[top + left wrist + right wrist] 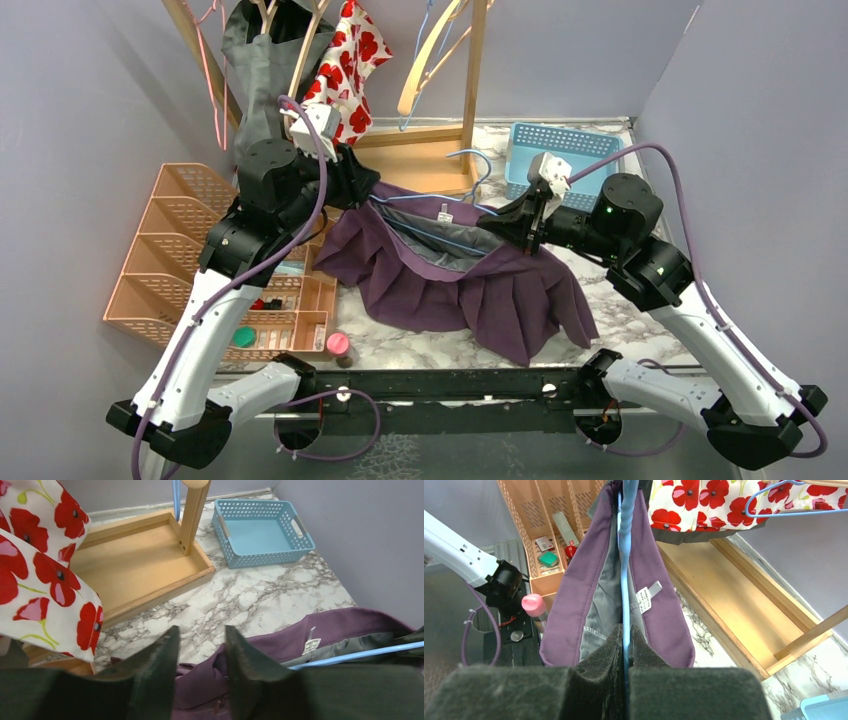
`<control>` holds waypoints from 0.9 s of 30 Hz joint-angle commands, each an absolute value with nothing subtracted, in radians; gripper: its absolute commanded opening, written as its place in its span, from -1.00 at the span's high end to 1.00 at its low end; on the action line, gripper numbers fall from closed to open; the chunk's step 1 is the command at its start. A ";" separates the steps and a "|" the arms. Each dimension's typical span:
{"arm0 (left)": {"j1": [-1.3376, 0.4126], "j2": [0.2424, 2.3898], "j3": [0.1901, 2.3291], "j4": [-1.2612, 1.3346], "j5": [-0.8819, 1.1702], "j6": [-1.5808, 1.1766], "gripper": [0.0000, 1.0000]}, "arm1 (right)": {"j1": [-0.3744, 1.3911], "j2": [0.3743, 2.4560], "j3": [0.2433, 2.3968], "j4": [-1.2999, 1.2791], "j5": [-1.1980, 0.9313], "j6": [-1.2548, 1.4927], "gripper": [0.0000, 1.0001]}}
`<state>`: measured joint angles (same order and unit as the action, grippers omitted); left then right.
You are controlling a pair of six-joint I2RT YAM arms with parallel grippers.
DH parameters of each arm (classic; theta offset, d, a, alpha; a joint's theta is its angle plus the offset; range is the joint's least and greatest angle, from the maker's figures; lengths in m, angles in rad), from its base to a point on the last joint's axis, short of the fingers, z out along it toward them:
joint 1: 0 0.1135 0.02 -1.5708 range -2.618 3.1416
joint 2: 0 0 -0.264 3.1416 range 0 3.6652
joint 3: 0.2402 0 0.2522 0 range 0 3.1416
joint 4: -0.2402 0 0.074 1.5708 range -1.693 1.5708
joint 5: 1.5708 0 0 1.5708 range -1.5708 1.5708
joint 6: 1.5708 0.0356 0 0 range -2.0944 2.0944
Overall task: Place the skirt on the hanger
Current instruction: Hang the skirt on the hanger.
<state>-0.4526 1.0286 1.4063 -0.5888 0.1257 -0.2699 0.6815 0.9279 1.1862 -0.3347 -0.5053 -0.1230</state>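
A: Near first. Skirt (pixel 470 290)?
B: Purple, hanging above the table (pixel 260 595). The hem is on the near side of both claws, and the waistband (pixel 569 595) is strung between them.
A: Right claw (pixel 626 632)?
B: Clamped tight on the blue hanger (pixel 625 570). The bar runs straight ahead from its tips, inside the waistband, with grey lining on either side.
A: Left claw (pixel 201 635)?
B: Partly open, with a clear gap and nothing visibly gripped. Bunched purple cloth sits right under the gap. Can't tell if it touches.
A: Axis?
B: Waistband and hanger share one long line, claw to claw. The left claw is nearer the loose end, so I'd judge it should close there to work the cloth onto the hanger.
A: Beyond?
B: Wooden rack (pixel 135 555) ahead of the left claw, floral cloth (pixel 45 580) hanging beside it.
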 commanded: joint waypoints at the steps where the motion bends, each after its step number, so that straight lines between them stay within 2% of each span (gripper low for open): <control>1: -0.449 1.017 1.435 -0.607 0.126 -0.266 0.44 | 0.689 0.920 1.219 -0.238 -0.484 -0.112 0.98; 6: -0.450 1.024 1.448 -0.606 0.132 -0.262 1.00 | 0.689 0.923 1.221 -0.235 -0.482 -0.109 0.98; 17: -0.449 1.047 1.508 -0.535 0.348 -0.315 1.00 | 0.688 0.965 1.241 -0.212 -0.485 -0.102 0.98; 27: -0.450 1.046 1.453 -0.466 0.421 -0.345 1.00 | 0.689 0.997 1.237 -0.111 -0.456 -0.074 0.98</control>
